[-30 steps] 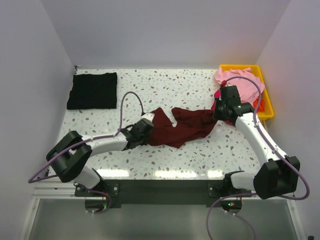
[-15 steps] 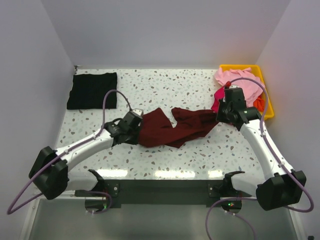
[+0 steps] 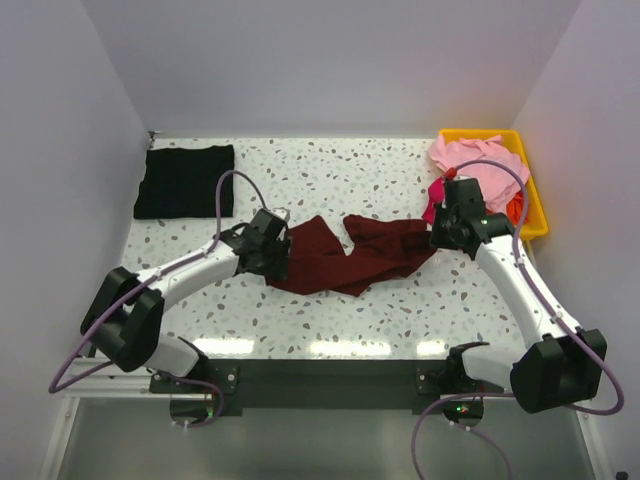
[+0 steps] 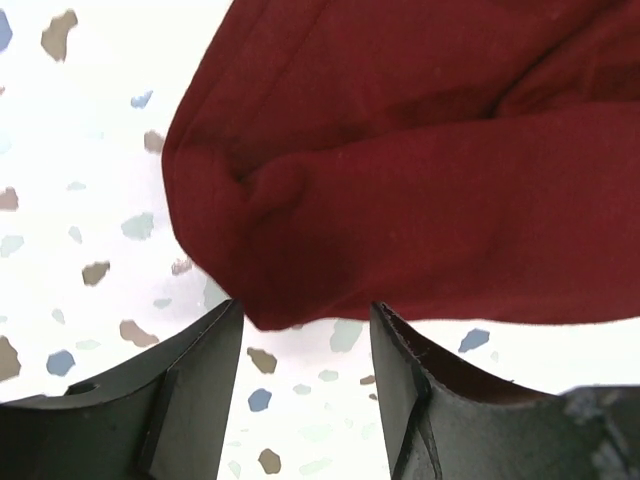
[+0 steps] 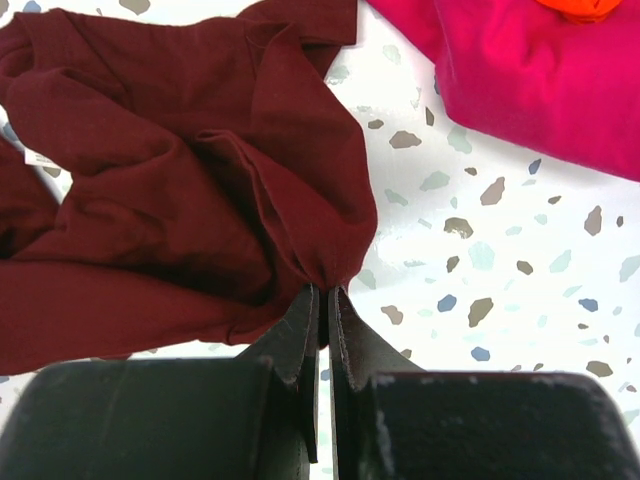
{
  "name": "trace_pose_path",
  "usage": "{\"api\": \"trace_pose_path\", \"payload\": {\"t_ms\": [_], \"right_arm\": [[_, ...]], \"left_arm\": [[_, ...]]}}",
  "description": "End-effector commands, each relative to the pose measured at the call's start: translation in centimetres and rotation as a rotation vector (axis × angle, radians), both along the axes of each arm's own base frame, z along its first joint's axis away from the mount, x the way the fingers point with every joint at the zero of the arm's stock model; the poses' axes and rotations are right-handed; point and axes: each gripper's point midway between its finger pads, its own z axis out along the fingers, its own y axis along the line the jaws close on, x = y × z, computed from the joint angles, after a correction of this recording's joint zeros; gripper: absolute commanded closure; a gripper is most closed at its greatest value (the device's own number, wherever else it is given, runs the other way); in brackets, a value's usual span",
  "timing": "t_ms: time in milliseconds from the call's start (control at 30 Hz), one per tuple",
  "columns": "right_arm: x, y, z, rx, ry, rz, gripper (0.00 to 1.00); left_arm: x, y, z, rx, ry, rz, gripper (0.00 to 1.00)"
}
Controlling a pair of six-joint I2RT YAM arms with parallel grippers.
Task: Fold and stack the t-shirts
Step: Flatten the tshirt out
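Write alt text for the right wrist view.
The right end effector is shut on a fold of the crumpled maroon t-shirt lying on the speckled table. A magenta t-shirt lies at upper right.

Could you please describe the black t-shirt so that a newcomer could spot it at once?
On the speckled table, look to the far left corner. The black t-shirt lies there alone, folded into a flat rectangle, unlike the crumpled maroon t-shirt mid-table and the pink t-shirt heaped in the yellow bin.
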Motion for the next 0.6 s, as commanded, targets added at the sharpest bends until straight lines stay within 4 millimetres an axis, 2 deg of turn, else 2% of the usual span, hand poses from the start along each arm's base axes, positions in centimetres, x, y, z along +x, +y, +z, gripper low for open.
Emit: {"api": "trace_pose_path", "payload": {"t_ms": [0,133,200,300,400,433,567], "right_arm": [[0.2,-0.3,0.4,-0.012,-0.029,0.001,1.00],[0.3,0.0,0.6,0.007,-0.035,0.003,1.00],[0.3,0.0,0.6,0.007,-0.034,0.005,1.00],[0.2,-0.1,0.6,0.001,-0.033,0.006,1.00],[0.1,0.0,0.6,0.008,-0.034,0.006,1.00],[0.1,0.0,0.6,0.009,-0.035,0.010,1.00],[-0.4,-0.3,0.2,0.000,-0.027,0.005,1.00]], "left_arm": [[-0.7,0.0,0.0,-0.044,-0.031,-0.001,0.41],[-2.1,1.2,-2.1,0.017,0.037,0.022,0.38],[-2.4,2.0,-2.1,0.057,0.026,0.049,0.38],[-2.3,2.0,-1.8,0.043,0.002,0.072,0.36],[-1.6,0.8,-1.7,-0.012,-0.031,0.055,0.31],[-1.9,0.9,-1.9,-0.013,-0.020,0.051,0.30],[-0.5,-0.5,-1.7,-0.077,-0.086,0.044,0.30]]}}
